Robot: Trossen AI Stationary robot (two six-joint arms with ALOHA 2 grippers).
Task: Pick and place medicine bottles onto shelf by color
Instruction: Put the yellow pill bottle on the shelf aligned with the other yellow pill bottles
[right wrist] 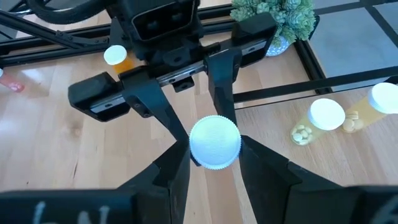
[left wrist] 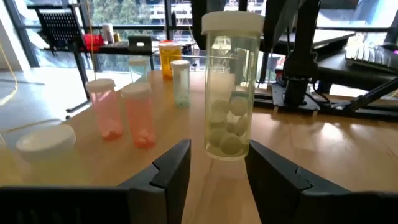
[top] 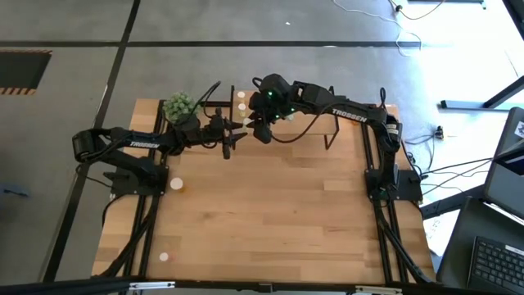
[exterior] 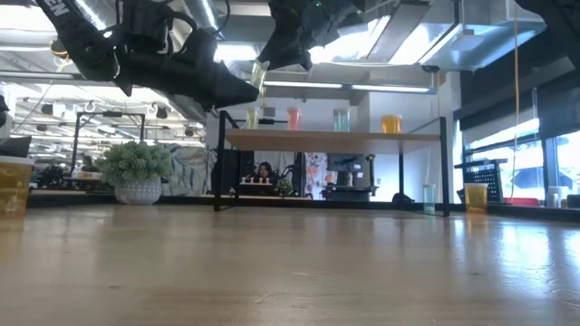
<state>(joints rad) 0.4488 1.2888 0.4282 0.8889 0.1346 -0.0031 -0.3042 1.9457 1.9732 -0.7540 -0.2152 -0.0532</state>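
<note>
Yellowish bottle (left wrist: 229, 87) pinched by right gripper (right wrist: 214, 152), left gripper (left wrist: 214, 177) spread beneath, shelf (exterior: 331, 138) rows apparently clearest low.

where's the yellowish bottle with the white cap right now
The yellowish bottle hangs in the air near the shelf's left end, between the two grippers: the right gripper holds its white cap from above, and the left gripper is beside it.
</note>
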